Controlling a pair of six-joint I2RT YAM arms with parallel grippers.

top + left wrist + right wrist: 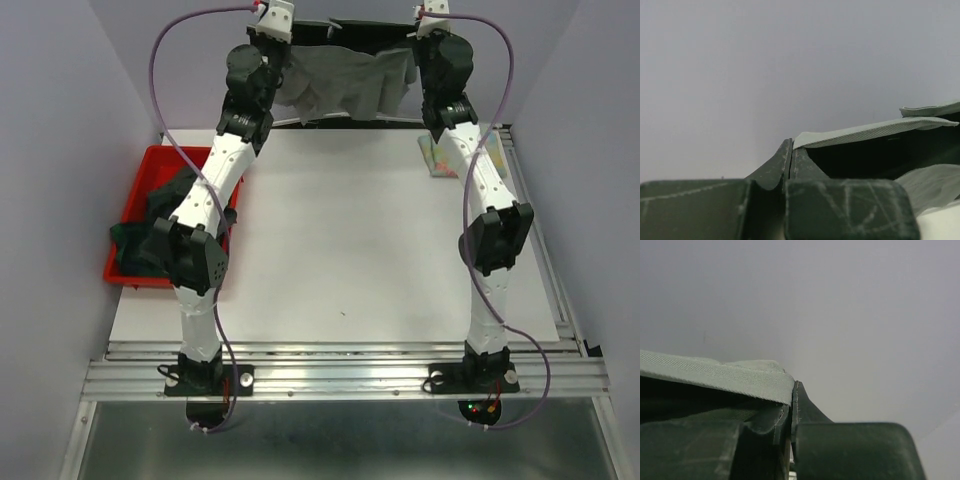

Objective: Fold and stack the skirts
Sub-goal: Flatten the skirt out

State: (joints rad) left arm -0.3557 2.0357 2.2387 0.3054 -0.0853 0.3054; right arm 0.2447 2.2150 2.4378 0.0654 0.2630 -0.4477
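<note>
Left arm (215,185) and right arm (482,185) extend forward from their bases, elbows bent, wrists raised high and level with each other. Left gripper (790,150) and right gripper (794,392) each have their jaws pressed together, pinching the skirt (345,85) waistband.

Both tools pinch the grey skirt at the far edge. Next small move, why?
Likely draw the left tool and right tool toward the bases together, lowering, to lay the grey skirt flat on the white table. Each tool is shut on a waistband end; the cloth hangs rumpled between them, not yet spread for folding.
</note>
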